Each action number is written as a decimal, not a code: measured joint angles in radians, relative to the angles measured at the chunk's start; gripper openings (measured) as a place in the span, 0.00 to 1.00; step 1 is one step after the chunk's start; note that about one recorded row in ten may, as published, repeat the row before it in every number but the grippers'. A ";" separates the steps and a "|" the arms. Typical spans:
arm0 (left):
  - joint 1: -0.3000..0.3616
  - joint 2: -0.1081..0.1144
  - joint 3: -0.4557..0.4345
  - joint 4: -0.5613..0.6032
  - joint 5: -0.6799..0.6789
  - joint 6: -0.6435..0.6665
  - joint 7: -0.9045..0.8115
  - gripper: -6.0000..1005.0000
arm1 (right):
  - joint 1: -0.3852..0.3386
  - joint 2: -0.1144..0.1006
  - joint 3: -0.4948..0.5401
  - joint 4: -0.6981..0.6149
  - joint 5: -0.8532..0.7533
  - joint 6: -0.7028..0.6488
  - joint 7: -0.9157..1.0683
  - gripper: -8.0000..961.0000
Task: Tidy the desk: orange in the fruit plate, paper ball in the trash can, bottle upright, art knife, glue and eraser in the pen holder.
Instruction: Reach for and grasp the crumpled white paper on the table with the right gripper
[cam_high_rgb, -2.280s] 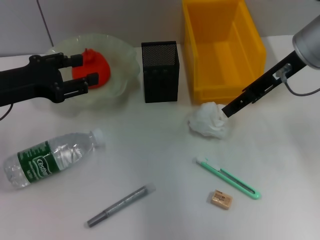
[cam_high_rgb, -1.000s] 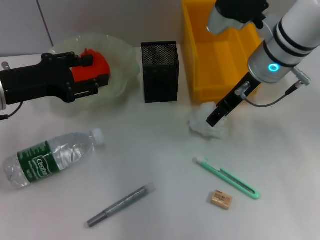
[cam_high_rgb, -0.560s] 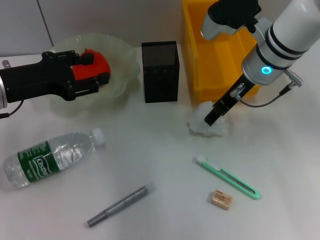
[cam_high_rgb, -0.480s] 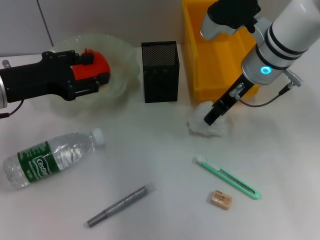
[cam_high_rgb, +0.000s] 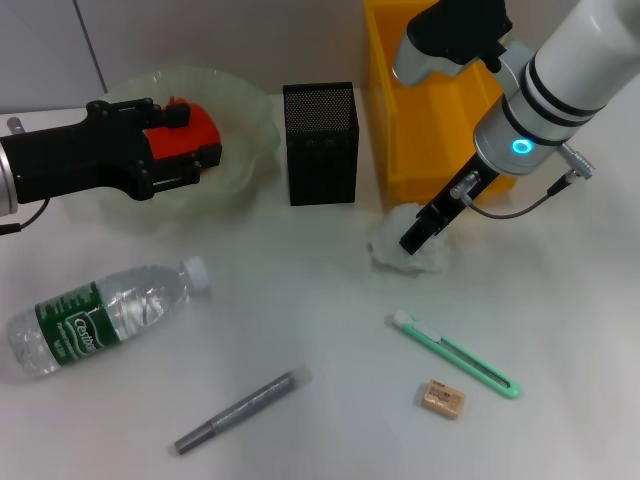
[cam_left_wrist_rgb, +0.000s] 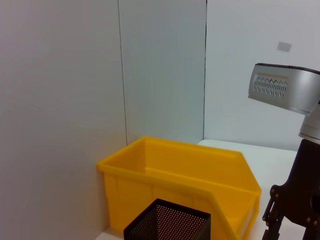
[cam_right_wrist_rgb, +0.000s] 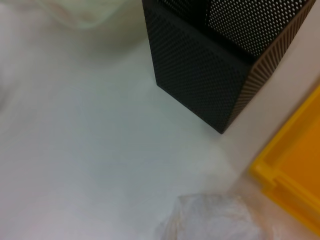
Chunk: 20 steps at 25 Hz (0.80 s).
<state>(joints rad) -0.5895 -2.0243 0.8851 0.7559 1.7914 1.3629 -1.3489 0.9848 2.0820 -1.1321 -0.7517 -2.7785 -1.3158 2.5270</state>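
Observation:
The orange (cam_high_rgb: 192, 130) lies in the pale green fruit plate (cam_high_rgb: 248, 125). My left gripper (cam_high_rgb: 200, 136) hovers over it, open, with one finger on each side of the fruit. My right gripper (cam_high_rgb: 413, 238) comes down from the right and touches the top of the white paper ball (cam_high_rgb: 385, 250) (cam_right_wrist_rgb: 215, 220), just in front of the yellow trash can (cam_high_rgb: 385, 150) (cam_left_wrist_rgb: 175, 175). The black mesh pen holder (cam_high_rgb: 320, 145) (cam_right_wrist_rgb: 200, 75) stands between plate and bin. On the desk lie the bottle (cam_high_rgb: 100, 315) on its side, the grey glue (cam_high_rgb: 238, 411), the mint-green art knife (cam_high_rgb: 455, 355) and the tan eraser (cam_high_rgb: 441, 398).
A grey wall runs close behind the plate, pen holder and bin. The right arm's white body (cam_high_rgb: 560, 80) hangs over the bin's right side. In the left wrist view the right arm's black link (cam_left_wrist_rgb: 295, 210) shows beside the bin.
My right arm has swung in from the right and lowered onto the paper ball, which has shifted slightly left. My left gripper has edged right over the orange.

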 joint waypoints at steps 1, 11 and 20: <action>0.000 0.000 0.000 0.001 0.000 0.000 0.000 0.62 | 0.000 0.000 0.000 0.000 0.000 0.001 0.000 0.57; 0.000 -0.001 0.000 0.002 0.002 0.001 0.001 0.62 | -0.005 0.001 0.000 0.000 0.001 0.001 0.004 0.53; 0.003 -0.002 0.001 0.003 0.002 0.001 0.001 0.62 | -0.009 0.001 0.000 0.006 0.001 -0.002 0.006 0.39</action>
<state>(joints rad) -0.5866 -2.0260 0.8859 0.7591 1.7933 1.3637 -1.3483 0.9756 2.0832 -1.1320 -0.7458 -2.7779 -1.3175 2.5326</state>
